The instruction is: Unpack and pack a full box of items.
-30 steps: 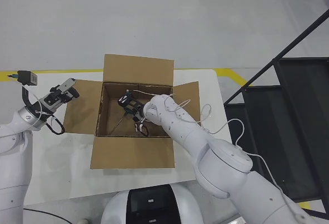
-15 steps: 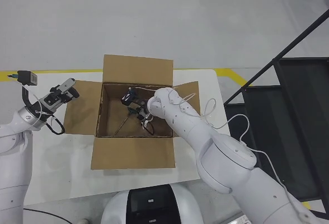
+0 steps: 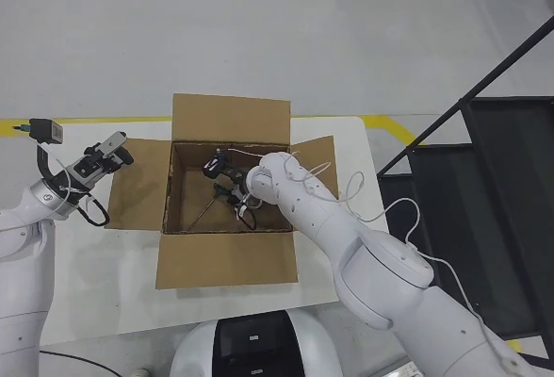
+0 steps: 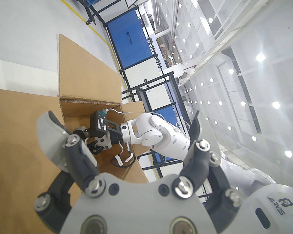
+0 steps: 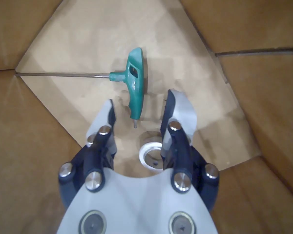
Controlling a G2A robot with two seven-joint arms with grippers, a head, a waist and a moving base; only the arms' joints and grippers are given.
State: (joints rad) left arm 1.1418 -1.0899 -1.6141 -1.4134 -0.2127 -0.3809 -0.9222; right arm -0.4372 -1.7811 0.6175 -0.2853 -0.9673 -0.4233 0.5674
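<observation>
Right gripper [image 5: 141,99] sits down inside the cardboard box [image 3: 230,118] at mid-table, jaws part open and empty, poised over the handle of the green T-handle hex key [image 5: 136,81] on the box floor. A tape roll [image 5: 150,152] lies just beside it. Left gripper [image 3: 110,154] is wide open and empty (over the left flap). Unpacking looks unfinished, since both items are unlifted, and repacking is all left.

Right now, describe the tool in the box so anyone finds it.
Look in the open box on the table. On its floor, under the right gripper, lies a T-handle key. Green grip, long shaft; the roll beside it is white.
</observation>
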